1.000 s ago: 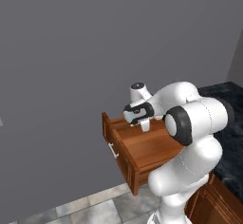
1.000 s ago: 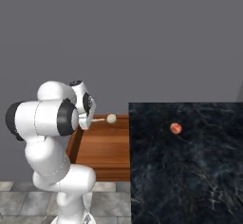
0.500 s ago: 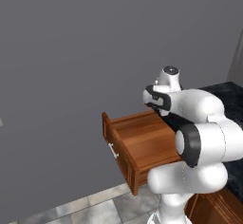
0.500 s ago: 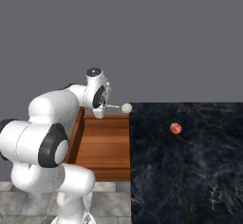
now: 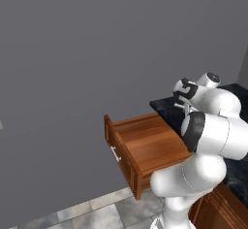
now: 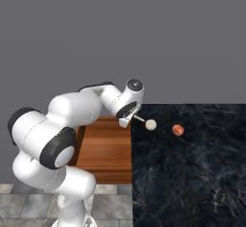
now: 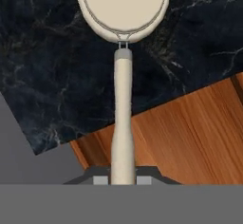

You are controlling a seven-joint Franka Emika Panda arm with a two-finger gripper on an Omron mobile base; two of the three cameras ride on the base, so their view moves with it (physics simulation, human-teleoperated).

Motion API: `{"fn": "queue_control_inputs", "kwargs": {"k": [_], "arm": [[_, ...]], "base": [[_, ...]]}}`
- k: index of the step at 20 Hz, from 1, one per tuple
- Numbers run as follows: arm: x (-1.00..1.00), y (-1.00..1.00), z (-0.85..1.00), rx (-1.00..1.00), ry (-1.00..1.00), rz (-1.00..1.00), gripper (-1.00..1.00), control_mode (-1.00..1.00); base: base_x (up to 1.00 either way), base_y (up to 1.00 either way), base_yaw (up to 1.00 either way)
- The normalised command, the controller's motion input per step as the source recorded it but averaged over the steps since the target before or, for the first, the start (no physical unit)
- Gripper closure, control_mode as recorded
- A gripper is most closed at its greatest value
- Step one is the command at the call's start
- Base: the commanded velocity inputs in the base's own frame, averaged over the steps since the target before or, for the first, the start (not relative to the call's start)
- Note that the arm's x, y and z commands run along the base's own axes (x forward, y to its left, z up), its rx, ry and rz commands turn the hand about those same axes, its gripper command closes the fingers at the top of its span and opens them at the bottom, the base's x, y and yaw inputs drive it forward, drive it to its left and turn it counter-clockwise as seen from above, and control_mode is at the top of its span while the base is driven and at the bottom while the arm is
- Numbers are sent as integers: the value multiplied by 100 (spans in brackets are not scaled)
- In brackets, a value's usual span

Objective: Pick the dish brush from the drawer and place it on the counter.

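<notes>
Dish brush point(image 7: 122, 99) held by its handle end, head out over the counter point(image 6: 192, 173).
Light, stiff and slim; the gripper point(image 6: 126, 119) is clamped on the stick, probably prone to pivot, open drawer point(image 5: 145, 145) beneath.

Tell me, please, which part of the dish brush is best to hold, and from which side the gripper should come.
Grip the thin stick handle at its tail end, coming in along its length from the end opposite the head. The dish brush is slim and straight there, so shut jaws fit it; its round head is too wide. The gripper holds it this way, head out over the counter.
</notes>
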Motion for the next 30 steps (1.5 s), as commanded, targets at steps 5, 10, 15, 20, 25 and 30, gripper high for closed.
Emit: {"fn": "queue_control_inputs", "kwargs": {"k": [5, 10, 15, 20, 25, 30], "arm": [[0, -100, -56, 0, 0, -20, 100, -100], [7, -100, -97, -2, 5, -13, 100, -100], [1, -46, -59, -8, 1, -2, -100, -100], [-4, -5, -14, -14, -1, 1, -100, -100], [-5, 30, 31, -11, -2, 9, -100, -100], [6, 85, 100, 0, -12, 11, -100, -100]], "base": [[0, 0, 0], [0, 0, 0], [0, 0, 0], [0, 0, 0], [0, 0, 0], [0, 0, 0]]}}
